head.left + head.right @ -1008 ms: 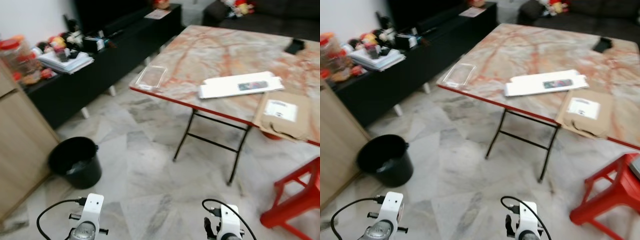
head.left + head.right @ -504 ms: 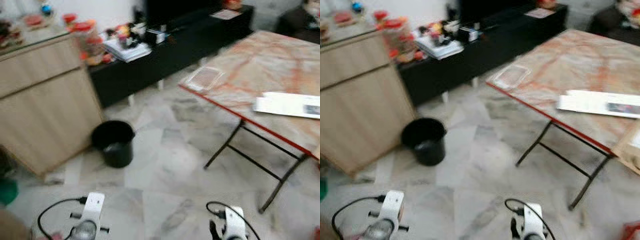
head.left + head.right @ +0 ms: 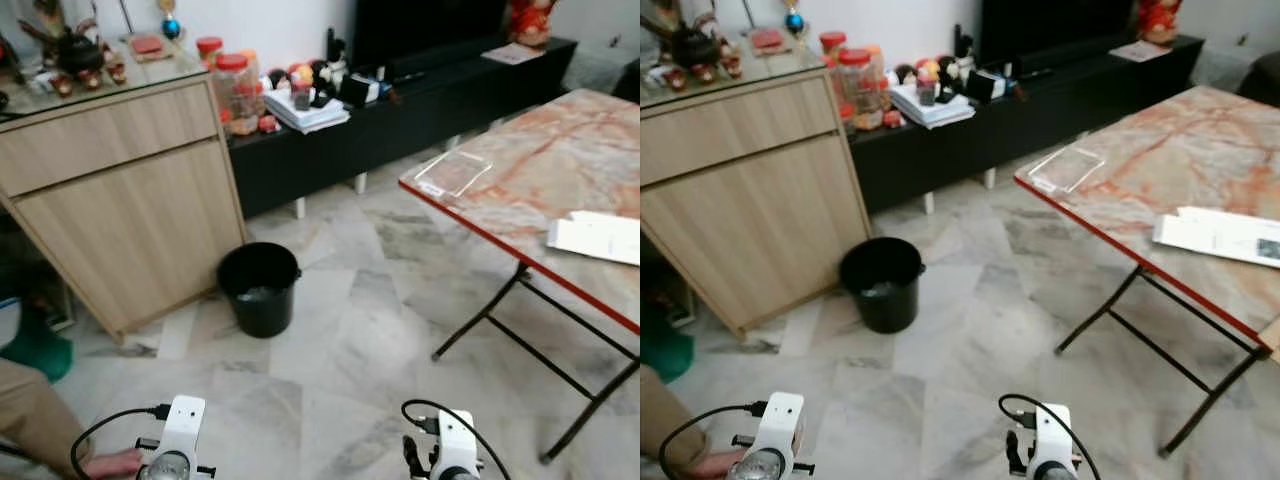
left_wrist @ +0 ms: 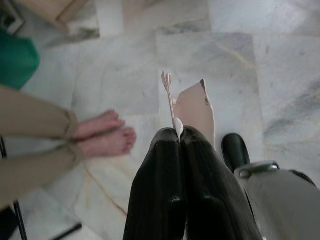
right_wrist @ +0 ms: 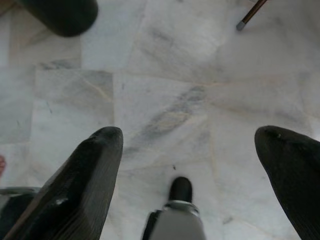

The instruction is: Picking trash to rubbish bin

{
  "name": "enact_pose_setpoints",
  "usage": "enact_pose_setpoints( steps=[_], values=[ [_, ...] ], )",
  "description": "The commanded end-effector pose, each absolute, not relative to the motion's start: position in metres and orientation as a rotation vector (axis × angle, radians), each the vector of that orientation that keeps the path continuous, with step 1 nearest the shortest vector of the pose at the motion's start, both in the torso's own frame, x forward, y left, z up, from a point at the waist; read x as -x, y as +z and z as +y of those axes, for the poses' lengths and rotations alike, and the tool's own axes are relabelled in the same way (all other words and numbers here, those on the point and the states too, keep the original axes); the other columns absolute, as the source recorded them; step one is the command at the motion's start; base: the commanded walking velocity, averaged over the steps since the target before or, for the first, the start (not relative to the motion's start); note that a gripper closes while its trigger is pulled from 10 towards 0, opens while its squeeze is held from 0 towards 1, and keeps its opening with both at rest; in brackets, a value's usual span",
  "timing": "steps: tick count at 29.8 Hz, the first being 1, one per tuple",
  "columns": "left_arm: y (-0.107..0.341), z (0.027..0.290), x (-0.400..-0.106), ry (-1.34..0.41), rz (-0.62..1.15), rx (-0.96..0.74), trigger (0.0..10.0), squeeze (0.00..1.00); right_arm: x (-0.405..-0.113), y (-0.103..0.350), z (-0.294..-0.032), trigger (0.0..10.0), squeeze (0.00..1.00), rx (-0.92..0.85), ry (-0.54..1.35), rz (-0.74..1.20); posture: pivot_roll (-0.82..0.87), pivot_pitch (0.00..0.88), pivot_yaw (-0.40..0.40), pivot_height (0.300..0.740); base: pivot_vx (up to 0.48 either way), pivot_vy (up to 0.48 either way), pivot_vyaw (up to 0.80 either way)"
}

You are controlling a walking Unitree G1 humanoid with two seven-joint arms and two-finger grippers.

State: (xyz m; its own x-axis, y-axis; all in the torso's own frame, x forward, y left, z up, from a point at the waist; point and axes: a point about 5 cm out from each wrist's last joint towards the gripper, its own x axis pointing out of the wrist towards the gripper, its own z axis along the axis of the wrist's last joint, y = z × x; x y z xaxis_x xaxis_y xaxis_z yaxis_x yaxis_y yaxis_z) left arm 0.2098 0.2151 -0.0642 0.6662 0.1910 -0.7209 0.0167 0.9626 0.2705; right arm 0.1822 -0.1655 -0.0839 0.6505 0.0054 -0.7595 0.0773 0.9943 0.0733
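Beige paper scrap [image 4: 192, 107] pinched in left gripper [image 4: 180, 137]

Home lounge — TV bench [image 3: 420, 95]; cabinet [image 3: 130, 200]

Beige cardboard scrap [image 4: 196, 107] pinched upright; black bin [image 3: 259, 288] stands open.

you get even, soft daylight across the room; the pale floor [image 3: 340, 350] reads bright with faint sheen. head views are slightly soft. the black bin [image 3: 259, 288] casts little shadow, and close fingers [image 5: 80, 185] blur in the wrist views.
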Motion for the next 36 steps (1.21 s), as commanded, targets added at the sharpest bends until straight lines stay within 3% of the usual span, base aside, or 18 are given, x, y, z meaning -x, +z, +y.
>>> enact_pose_setpoints(
  steps=[1, 9, 28, 36],
  values=[
    [-0.0656, 0.2154, -0.2080, 0.105, 0.857, -0.254, 10.0, 0.00, -0.1825, -0.0836, -0.1687, 10.0, 0.00, -0.094, -0.045, 0.864, -0.09, 0.026, 0.007, 0.740, 0.382, 0.000, 0.00],
    [-0.0659, 0.2177, -0.2067, 0.121, 0.862, -0.247, 10.0, 0.00, -0.1804, -0.0842, -0.1729, 10.0, 0.00, -0.065, -0.059, 0.867, -0.09, 0.039, 0.003, 0.740, 0.397, 0.000, 0.57],
    [-0.0651, 0.2211, -0.2069, 0.134, 0.863, -0.243, 10.0, 0.00, -0.1809, -0.0842, -0.1724, 10.0, 0.00, -0.062, -0.069, 0.869, -0.08, 0.059, 0.003, 0.740, 0.389, 0.000, 0.00],
    [-0.0647, 0.2212, -0.2077, 0.134, 0.860, -0.243, 10.0, 0.00, -0.1801, -0.0846, -0.1702, 10.0, 0.00, -0.066, -0.059, 0.870, -0.08, 0.069, 0.003, 0.740, 0.384, 0.000, 0.75]
  ],
)
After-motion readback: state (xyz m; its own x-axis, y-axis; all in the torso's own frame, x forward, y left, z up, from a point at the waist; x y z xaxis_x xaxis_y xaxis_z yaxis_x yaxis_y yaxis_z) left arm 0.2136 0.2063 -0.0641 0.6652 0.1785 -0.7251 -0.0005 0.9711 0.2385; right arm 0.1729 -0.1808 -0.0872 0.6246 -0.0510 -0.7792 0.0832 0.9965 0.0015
